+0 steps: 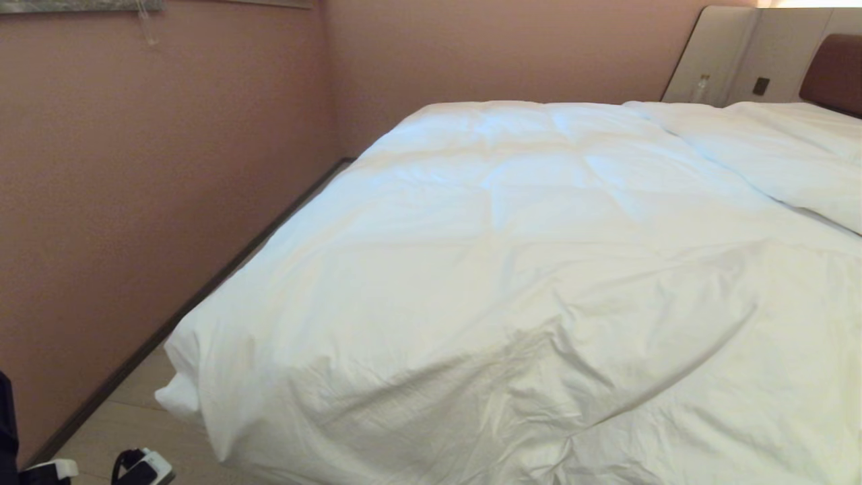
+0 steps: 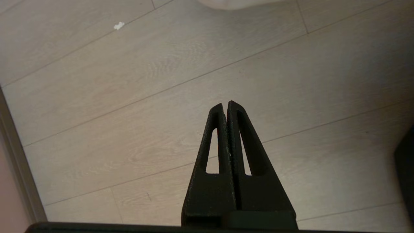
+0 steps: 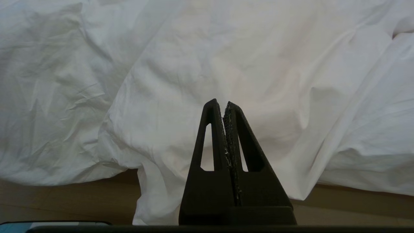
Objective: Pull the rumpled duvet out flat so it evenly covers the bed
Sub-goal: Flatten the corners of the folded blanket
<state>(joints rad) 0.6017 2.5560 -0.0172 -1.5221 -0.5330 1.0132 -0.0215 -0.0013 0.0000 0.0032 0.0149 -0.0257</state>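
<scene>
The puffy white duvet (image 1: 512, 256) lies over the whole bed, whose brown headboard (image 1: 835, 71) shows at the far right. The cover is smooth in the middle, creased and bunched at the near end, and hangs over the near left corner. My left gripper (image 2: 225, 103) is shut and empty above the wooden floor (image 2: 129, 97), with a bit of the duvet's (image 2: 233, 3) edge beyond it. My right gripper (image 3: 221, 102) is shut and empty, facing the duvet (image 3: 194, 58) where it drapes down the bed's side to the floor.
A pink wall (image 1: 135, 168) runs close along the bed's left side, leaving a narrow strip of floor (image 1: 135, 404). Beige panels (image 1: 727, 54) and a small bottle (image 1: 700, 87) stand by the headboard. Black-and-white robot parts (image 1: 141, 467) show at the lower left.
</scene>
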